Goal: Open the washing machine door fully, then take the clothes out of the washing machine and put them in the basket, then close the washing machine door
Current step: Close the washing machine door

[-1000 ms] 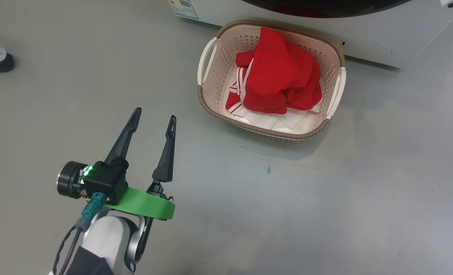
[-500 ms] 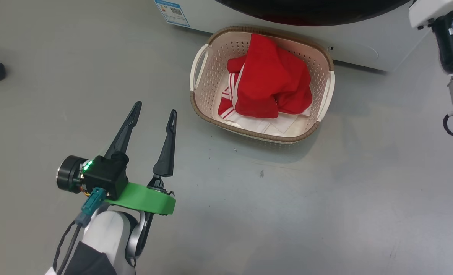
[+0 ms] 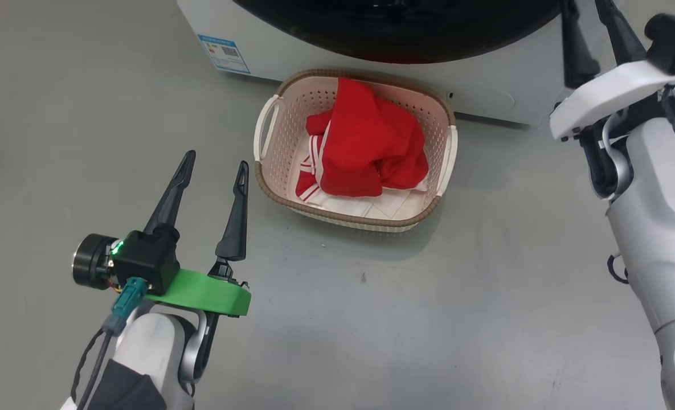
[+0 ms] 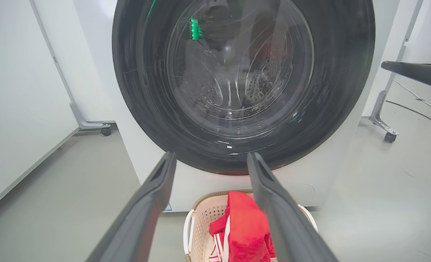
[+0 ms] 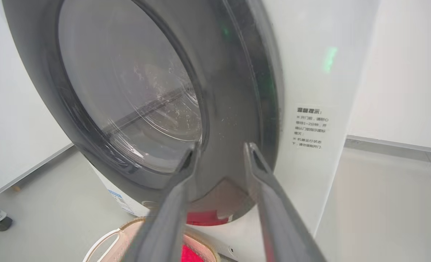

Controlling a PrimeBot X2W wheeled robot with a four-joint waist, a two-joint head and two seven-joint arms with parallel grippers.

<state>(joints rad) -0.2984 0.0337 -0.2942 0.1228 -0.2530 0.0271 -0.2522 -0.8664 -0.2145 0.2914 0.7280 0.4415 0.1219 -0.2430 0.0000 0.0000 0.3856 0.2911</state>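
- The washing machine door [image 4: 242,80], large and round with a glossy black ring frame and a bulging clear glass centre, lies closed against the front of the big white front-loading washing machine [image 4: 310,178].
- The bright red fabric clothes with white stripes [image 3: 365,148] lie heaped in the small cream perforated plastic basket with a brown rim [image 3: 280,136]. It stands on the grey floor [image 3: 428,313] just in front of the machine, below the door.
- My left end effector [image 3: 216,159] hangs wide open over the floor, left of the basket, holding nothing.
- My right end effector [image 5: 222,147] is up near the lower right part of the door's black frame. Its fingers are parted with nothing between them, and I cannot tell whether they touch the frame.
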